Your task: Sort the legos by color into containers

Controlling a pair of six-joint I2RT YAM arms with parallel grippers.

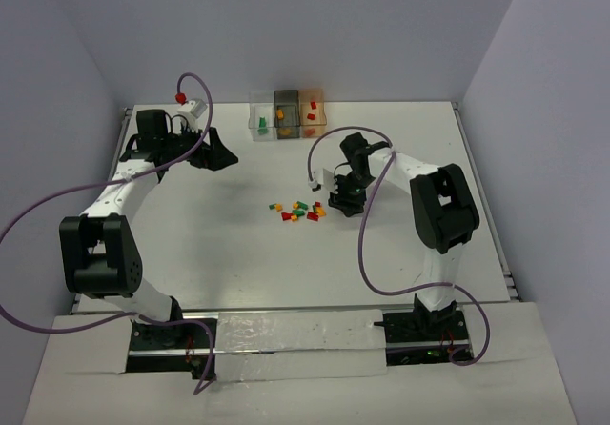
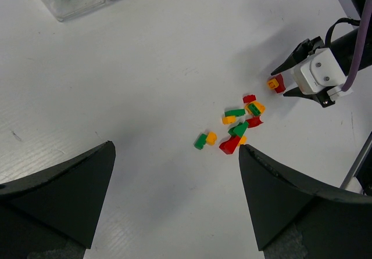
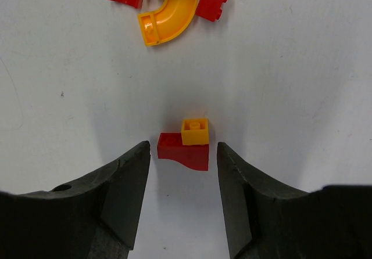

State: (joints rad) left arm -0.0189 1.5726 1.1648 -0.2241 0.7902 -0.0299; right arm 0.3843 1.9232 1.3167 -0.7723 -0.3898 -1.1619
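Observation:
A loose heap of red, green and orange-yellow legos (image 1: 297,212) lies mid-table, seen also in the left wrist view as legos (image 2: 239,126). Apart from it sits a red brick (image 3: 185,155) with a small yellow brick (image 3: 195,131) stuck on top. My right gripper (image 3: 183,147) is open just above the table, its fingertips (image 3: 138,157) flanking the red brick without touching it. My left gripper (image 2: 174,148) hangs wide open and empty over bare table, left of the heap. The containers stand in a row at the back: clear (image 1: 260,120), dark grey (image 1: 285,112), orange-tinted (image 1: 314,111).
A curved yellow piece (image 3: 168,15) and two red bricks (image 3: 212,0) lie just beyond the right gripper. The clear box (image 2: 72,0) holds green pieces. Purple cables loop beside both arms. White walls close the table at the back and sides.

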